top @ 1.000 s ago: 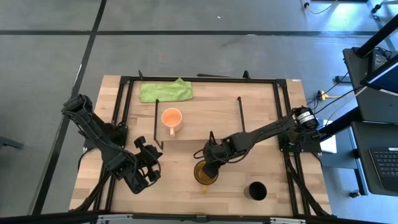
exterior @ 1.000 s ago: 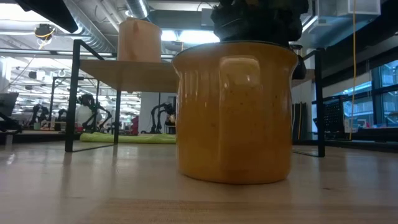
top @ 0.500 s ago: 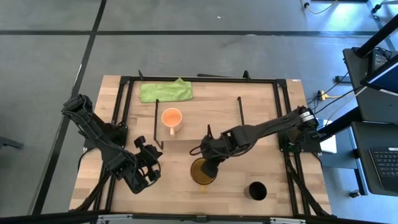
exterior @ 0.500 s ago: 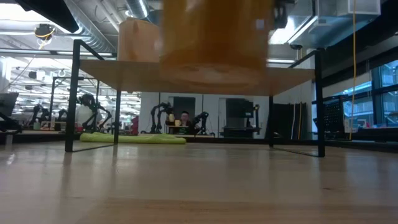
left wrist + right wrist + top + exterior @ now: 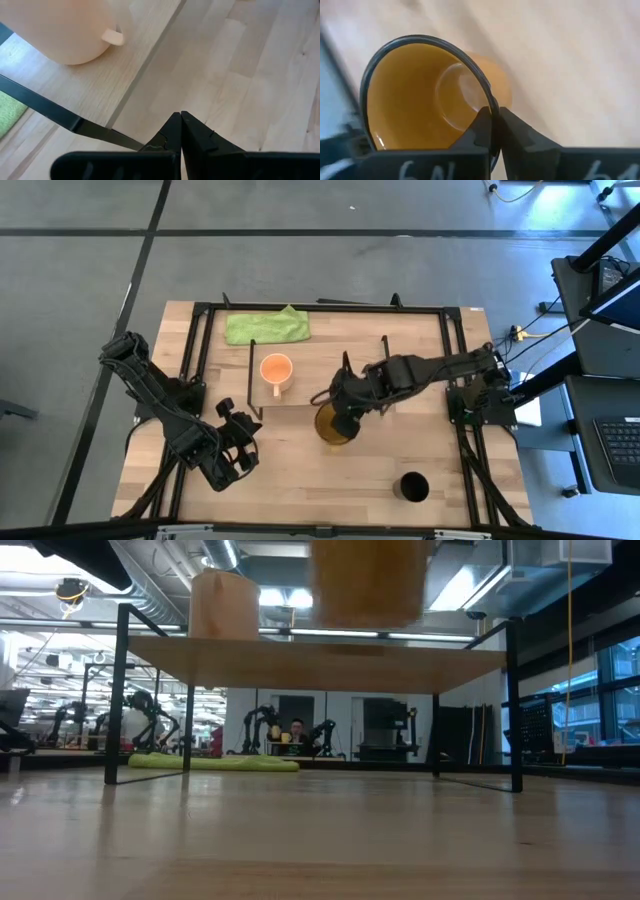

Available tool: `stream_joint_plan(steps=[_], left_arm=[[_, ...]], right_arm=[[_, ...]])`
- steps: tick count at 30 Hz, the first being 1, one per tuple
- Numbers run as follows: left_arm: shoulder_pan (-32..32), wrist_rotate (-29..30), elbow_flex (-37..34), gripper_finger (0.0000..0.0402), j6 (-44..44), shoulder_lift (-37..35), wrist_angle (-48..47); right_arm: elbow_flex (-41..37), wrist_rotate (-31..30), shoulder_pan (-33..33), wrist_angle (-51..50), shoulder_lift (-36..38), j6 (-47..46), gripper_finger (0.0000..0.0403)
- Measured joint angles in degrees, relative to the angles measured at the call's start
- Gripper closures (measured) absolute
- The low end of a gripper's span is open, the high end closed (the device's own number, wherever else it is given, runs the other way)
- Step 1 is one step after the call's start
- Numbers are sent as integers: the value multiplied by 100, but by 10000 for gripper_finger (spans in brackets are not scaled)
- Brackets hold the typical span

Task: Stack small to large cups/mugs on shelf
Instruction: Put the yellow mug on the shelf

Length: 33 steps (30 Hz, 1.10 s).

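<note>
The light-orange mug [image 5: 275, 370] stands on its base on the shelf [image 5: 350, 370], near the shelf's left end; it also shows in the low view [image 5: 225, 605] and the left wrist view [image 5: 65, 30]. My right gripper [image 5: 344, 416] is shut on the olive-yellow mug [image 5: 332, 427], held in the air at the shelf's near edge, above board height in the low view [image 5: 370, 580]. The black cup [image 5: 411, 487] stands on the table at the near right. My left gripper [image 5: 236, 450] is shut and empty, left of the shelf's near corner. My right gripper pinches the olive-yellow mug's rim [image 5: 491, 102], one finger inside the mug and one outside against its wall. The fingers come from above, slanting from the table's far right. The mug hangs below them, mouth up, lifted clear of table and shelf.
A green cloth [image 5: 266, 327] lies at the far edge behind the shelf. The shelf's black wire legs [image 5: 120, 690] stand on the tabletop. A black frame [image 5: 200, 360] runs round the table's edges. Bare shelf board lies right of the light-orange mug.
My right gripper has lifted the olive-yellow mug off the table, from standing on its base to above shelf height, and carried it toward the far edge, up to the shelf's near edge. The mug has stayed mouth up.
</note>
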State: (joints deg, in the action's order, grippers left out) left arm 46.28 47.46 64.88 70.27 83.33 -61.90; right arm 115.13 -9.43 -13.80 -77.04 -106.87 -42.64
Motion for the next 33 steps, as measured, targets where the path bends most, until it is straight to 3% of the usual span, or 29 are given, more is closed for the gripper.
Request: stream_joint_plan(steps=[5, 15, 33], left_arm=[[0, 0, 0, 401, 16, 0, 8], [0, -41, 0, 401, 23, 0, 160], [0, -59, 0, 401, -6, 0, 110]], right_arm=[[11, -142, 546, 35, -2, 564, 385], [52, 401, 1631, 364, 4, 1330, 385], [81, 1146, 1654, 447, 79, 1315, 385]])
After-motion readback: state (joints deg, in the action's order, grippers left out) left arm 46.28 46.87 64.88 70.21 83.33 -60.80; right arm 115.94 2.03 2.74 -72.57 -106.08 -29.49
